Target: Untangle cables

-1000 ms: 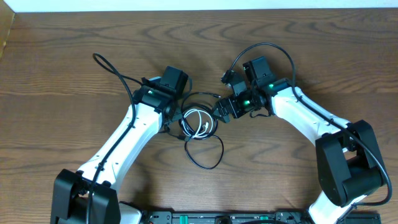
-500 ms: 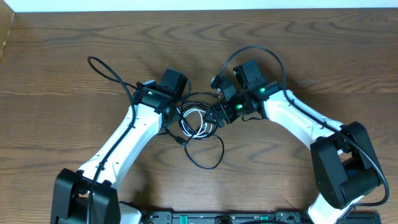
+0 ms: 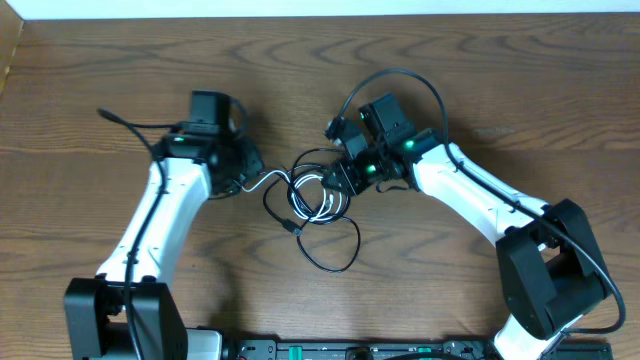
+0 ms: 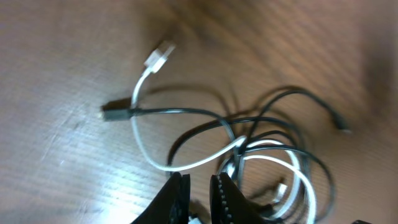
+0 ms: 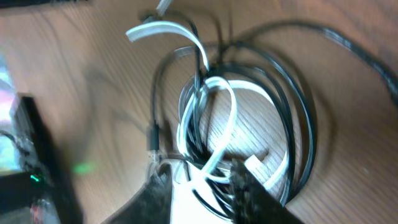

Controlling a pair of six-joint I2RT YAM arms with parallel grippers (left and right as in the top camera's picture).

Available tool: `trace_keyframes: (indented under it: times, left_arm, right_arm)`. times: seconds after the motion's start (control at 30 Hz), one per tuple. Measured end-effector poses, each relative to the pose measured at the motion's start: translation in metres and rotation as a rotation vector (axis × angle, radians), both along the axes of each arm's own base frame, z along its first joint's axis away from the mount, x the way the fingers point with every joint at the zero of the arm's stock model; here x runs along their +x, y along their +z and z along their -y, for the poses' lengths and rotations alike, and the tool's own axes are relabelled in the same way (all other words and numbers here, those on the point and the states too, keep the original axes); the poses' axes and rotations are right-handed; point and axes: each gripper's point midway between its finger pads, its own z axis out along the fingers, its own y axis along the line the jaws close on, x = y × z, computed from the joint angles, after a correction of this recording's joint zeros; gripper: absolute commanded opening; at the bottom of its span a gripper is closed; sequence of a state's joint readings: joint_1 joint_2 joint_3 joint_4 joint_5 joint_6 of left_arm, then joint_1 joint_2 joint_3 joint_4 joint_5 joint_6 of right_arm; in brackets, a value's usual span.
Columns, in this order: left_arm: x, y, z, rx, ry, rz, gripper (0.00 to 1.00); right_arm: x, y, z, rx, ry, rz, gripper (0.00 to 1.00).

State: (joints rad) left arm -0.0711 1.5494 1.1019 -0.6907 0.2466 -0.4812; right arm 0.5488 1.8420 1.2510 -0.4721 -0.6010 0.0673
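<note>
The cables [image 3: 318,196] lie tangled mid-table: black loops around a white coil, with one black loop [image 3: 335,250] trailing toward the front. A white cable end [image 3: 264,180] stretches left out of the tangle. My left gripper [image 3: 243,172] stands at that end. In the left wrist view its jaws [image 4: 199,186] are slightly apart with nothing between them, and the white plug [image 4: 158,55] and a black plug [image 4: 115,114] lie loose on the wood. My right gripper [image 3: 336,180] sits over the tangle's right side, and its blurred fingers [image 5: 205,183] close above white [image 5: 230,106] and black [image 5: 298,106] strands.
The right arm's own thick black wire [image 3: 400,80] arches over its wrist, and the left arm's wire [image 3: 125,122] sticks out to the left. The table's far edge [image 3: 320,14] meets a white strip. A black base rail [image 3: 350,350] runs along the front.
My left gripper swung left, uncovering the white cable end, and its jaws parted a little. My right gripper slid left over the tangle and closed from wide open.
</note>
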Motion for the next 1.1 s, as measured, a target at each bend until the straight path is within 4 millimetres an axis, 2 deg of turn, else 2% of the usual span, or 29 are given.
trace_keyframes:
  times: [0.07,0.1,0.27,0.43,0.53,0.63,0.73,0.87,0.97,1.1]
  left_arm:
    - [0.004,0.003,-0.004,-0.033,-0.01,0.021,0.17]
    - [0.007,0.004,-0.007,-0.038,-0.011,0.031,0.17]
    - [0.016,0.001,-0.018,-0.018,-0.007,0.056,0.17]
    - [0.02,-0.02,-0.02,-0.005,-0.02,0.017,0.17]
    - [0.017,-0.038,-0.02,-0.004,-0.027,-0.035,0.13]
    - [0.014,-0.053,-0.018,-0.006,-0.05,-0.075,0.12]
    - [0.016,-0.055,-0.016,-0.018,-0.066,-0.072,0.13]
    - [0.019,-0.054,-0.014,-0.023,-0.08,-0.053,0.13]
    - [0.019,-0.054,-0.014,-0.022,-0.082,-0.052,0.12]
    - [0.019,-0.054,-0.014,-0.022,-0.082,-0.052,0.13]
  right_arm:
    - [0.002,0.008,-0.006,0.021,0.0,0.003,0.04]
    - [0.001,0.01,-0.008,0.024,0.002,0.0,0.03]
    - [-0.019,0.009,-0.026,0.022,0.05,-0.017,0.08]
    - [-0.034,0.002,-0.038,-0.04,0.065,0.003,0.13]
    - [-0.035,-0.006,-0.04,-0.114,0.05,0.057,0.13]
    - [-0.035,-0.013,-0.04,-0.181,0.034,0.108,0.14]
    - [-0.033,-0.024,-0.038,-0.24,0.008,0.129,0.15]
    - [-0.03,-0.054,-0.021,-0.354,-0.046,0.09,0.15]
    - [-0.031,-0.07,-0.001,-0.454,-0.1,0.052,0.22]
    - [-0.026,-0.072,0.01,-0.505,-0.154,0.063,0.36]
